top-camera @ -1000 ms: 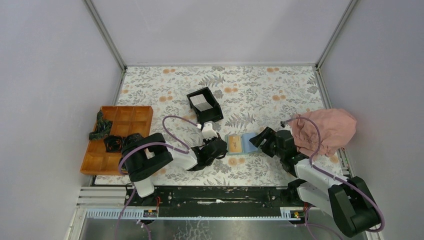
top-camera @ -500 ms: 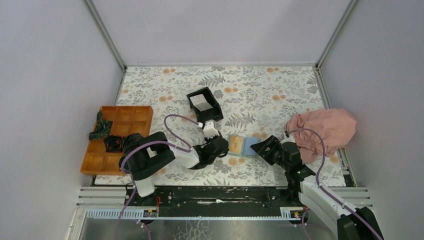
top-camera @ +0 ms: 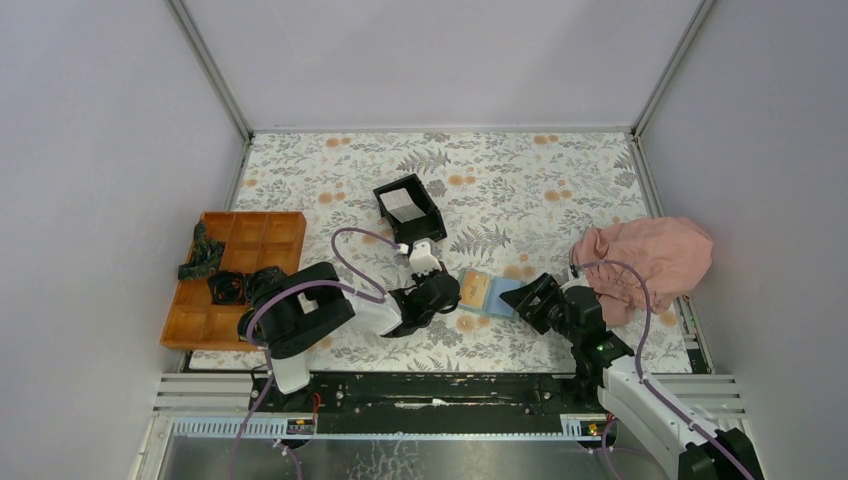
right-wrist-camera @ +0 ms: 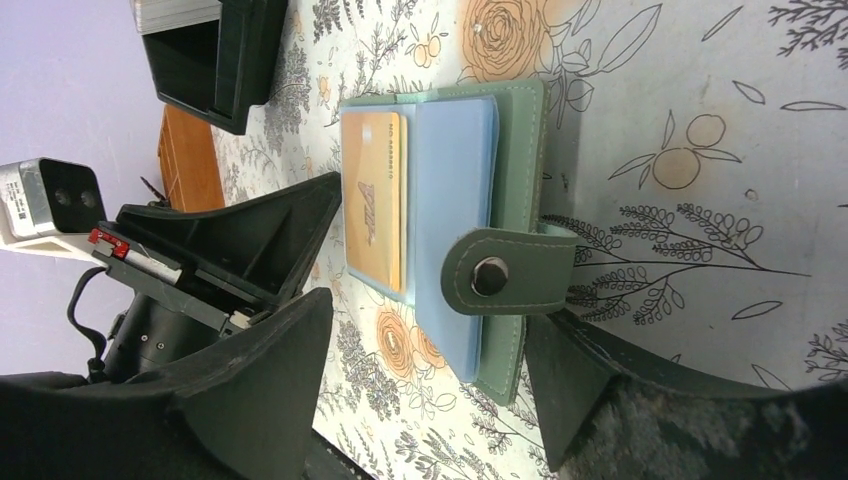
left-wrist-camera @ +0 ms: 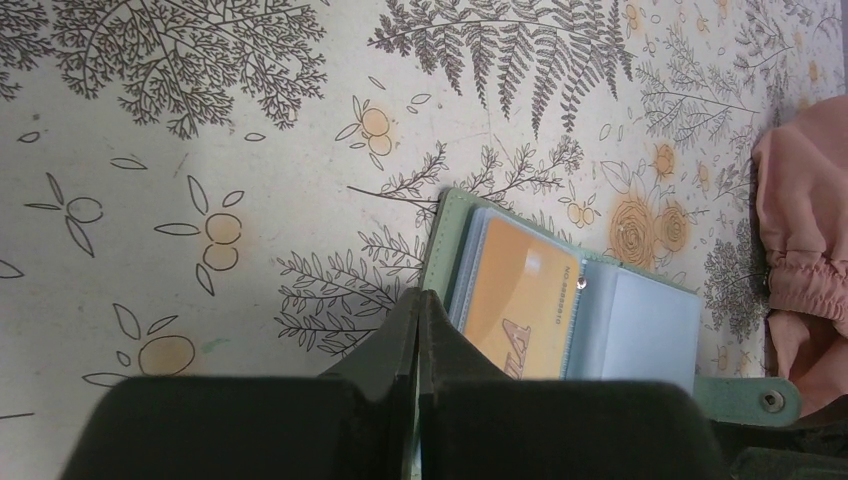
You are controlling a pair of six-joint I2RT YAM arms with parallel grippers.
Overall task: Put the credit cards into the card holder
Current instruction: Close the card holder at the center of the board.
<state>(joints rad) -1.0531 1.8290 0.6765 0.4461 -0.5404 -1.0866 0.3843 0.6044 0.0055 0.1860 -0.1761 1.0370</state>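
The wallet (top-camera: pixel 487 293) lies spread open on the desk (top-camera: pixel 540 180), toward its 6 o'clock edge. An orange card (left-wrist-camera: pixel 520 295) is already tucked in one clear sleeve, and the blue sleeves beside it look empty. The pale cards (top-camera: pixel 402 204) sit stacked in the black box (right-wrist-camera: pixel 240 60), at about 11 o'clock from the wallet. I'd say the job is at the steadying stage: the wallet is being kept open and flat and no card is in hand.

The left pincer (left-wrist-camera: pixel 420 295) is clenched, its tips pressed together with nothing visible between them, right at the wallet's 9 o'clock edge. The right pincer (right-wrist-camera: pixel 425 310) is spread wide at 3 o'clock, flanking the snap strap (right-wrist-camera: pixel 500 275); whether it touches, I cannot tell.

The next move probably calls for the right pincer to close on the snap strap.
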